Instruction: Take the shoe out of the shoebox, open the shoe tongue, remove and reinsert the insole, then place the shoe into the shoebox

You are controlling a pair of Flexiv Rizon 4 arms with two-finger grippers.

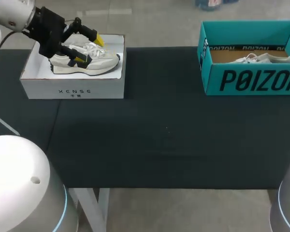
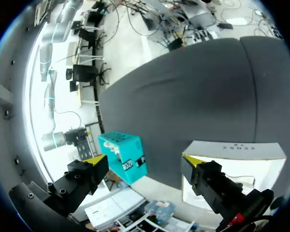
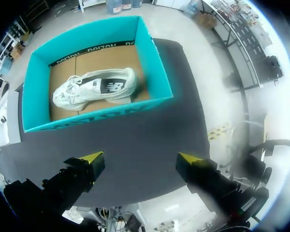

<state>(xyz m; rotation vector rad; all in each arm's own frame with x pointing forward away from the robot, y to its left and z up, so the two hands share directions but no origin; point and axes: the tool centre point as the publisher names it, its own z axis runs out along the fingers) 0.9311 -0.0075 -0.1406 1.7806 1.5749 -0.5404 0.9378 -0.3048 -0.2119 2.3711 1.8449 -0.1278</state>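
The shoebox [image 1: 72, 87] is white, its shoe [image 1: 99, 62] cream; the other box [image 1: 251, 79] teal with black lettering; the table [image 1: 159, 135] black.

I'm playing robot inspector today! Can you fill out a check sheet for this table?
Surface: dark table, bare in the middle.
Job's things: shoe in white box; second shoe upright in teal box.
Clutter: nothing seen.
Grippers: left gripper open, over the shoe; right gripper open, above the table beside the teal box.
Cables: nothing seen on the table.
Surroundings: nobody reaching over.
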